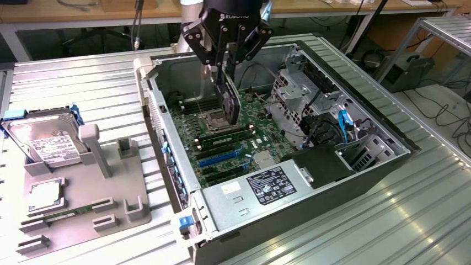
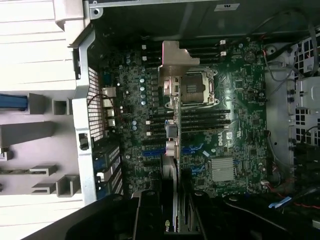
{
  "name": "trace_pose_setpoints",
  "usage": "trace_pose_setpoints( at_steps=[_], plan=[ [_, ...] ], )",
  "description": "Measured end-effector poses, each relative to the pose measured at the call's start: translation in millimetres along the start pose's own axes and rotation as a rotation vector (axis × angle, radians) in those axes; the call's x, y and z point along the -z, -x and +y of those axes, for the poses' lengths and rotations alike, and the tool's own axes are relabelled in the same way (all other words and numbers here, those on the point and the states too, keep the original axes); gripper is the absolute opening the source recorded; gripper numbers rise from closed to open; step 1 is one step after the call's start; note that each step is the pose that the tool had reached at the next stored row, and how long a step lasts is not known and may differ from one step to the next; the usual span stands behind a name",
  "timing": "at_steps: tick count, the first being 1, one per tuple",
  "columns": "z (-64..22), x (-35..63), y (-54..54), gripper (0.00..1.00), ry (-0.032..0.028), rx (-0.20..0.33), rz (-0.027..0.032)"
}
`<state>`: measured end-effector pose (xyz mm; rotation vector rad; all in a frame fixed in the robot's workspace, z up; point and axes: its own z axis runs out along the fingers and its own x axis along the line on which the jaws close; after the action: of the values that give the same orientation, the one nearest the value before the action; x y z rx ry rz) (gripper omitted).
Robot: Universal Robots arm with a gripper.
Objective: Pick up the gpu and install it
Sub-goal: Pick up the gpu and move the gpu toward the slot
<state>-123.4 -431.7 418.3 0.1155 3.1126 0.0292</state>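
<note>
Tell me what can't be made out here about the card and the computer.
Exterior view: the gpu, held by the hand, hides part of the motherboard behind it.
Wrist view: the gpu's face, seen edge-on.
Exterior view: the hard drive label's text, too small.

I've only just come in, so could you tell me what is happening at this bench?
The robot arm's end effector is clamped on the graphics card, holding it upright on edge inside the open computer case, above the motherboard. The card hangs near the processor socket and does not look seated in a slot. A hard drive sits in the grey holder at the exterior view's left.
</note>
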Motion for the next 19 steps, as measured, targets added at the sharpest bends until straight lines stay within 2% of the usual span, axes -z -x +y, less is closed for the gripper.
trace_pose_setpoints(
  at_steps=[10,19],
  plan=[
    [16.5,-4.2,16.6,0.26,-0.0039,0.002,-0.0002],
    [30.9,-10.4,39.1,0.26,-0.0098,0.005,-0.0003]
  ],
)
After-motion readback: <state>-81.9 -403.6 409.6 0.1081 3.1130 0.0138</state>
